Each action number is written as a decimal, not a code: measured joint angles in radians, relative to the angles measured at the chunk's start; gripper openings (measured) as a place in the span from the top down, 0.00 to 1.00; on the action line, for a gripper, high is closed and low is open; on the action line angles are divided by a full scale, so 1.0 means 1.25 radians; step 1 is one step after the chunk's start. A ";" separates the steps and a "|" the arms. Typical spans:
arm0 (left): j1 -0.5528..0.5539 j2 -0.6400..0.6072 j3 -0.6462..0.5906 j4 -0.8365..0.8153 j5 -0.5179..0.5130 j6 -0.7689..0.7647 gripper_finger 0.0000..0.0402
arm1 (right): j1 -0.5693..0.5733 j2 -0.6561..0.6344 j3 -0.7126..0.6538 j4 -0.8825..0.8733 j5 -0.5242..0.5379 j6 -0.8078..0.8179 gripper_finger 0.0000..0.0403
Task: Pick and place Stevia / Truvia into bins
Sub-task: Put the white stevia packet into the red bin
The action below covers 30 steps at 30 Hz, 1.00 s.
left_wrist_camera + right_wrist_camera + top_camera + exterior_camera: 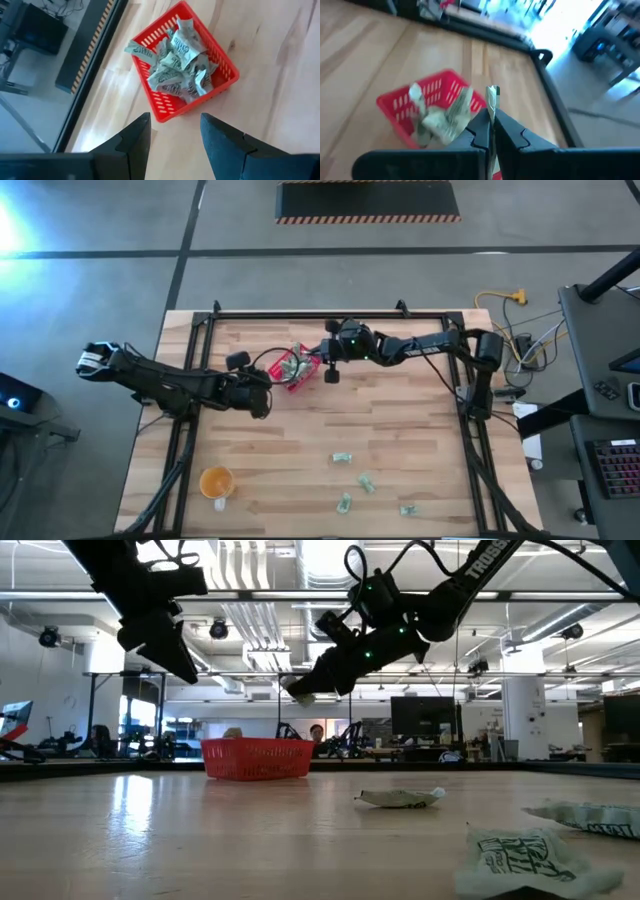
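Above the packet-filled red basket, the right end effector pinches one packet; the left end effector gapes.

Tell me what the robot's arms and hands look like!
Both arms are thin, dark and jointed, like black stick limbs. The left arm has a pale, whitish end piece. The right arm glows with tiny green lights, trails thin black cables and shows white letters in the low view. The left hand and the right hand each have two smooth, dark, wedge-shaped fingers.
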 joint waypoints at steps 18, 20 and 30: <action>0.000 0.000 0.000 0.024 0.017 0.002 0.61 | -0.033 0.156 0.159 -0.026 -0.014 0.134 0.98; 0.000 0.000 0.000 0.024 0.017 0.002 0.61 | -0.032 0.165 0.184 -0.066 -0.041 0.143 0.98; 0.000 0.000 -0.002 0.026 0.018 0.002 0.61 | -0.032 0.181 0.203 -0.095 -0.087 0.119 0.89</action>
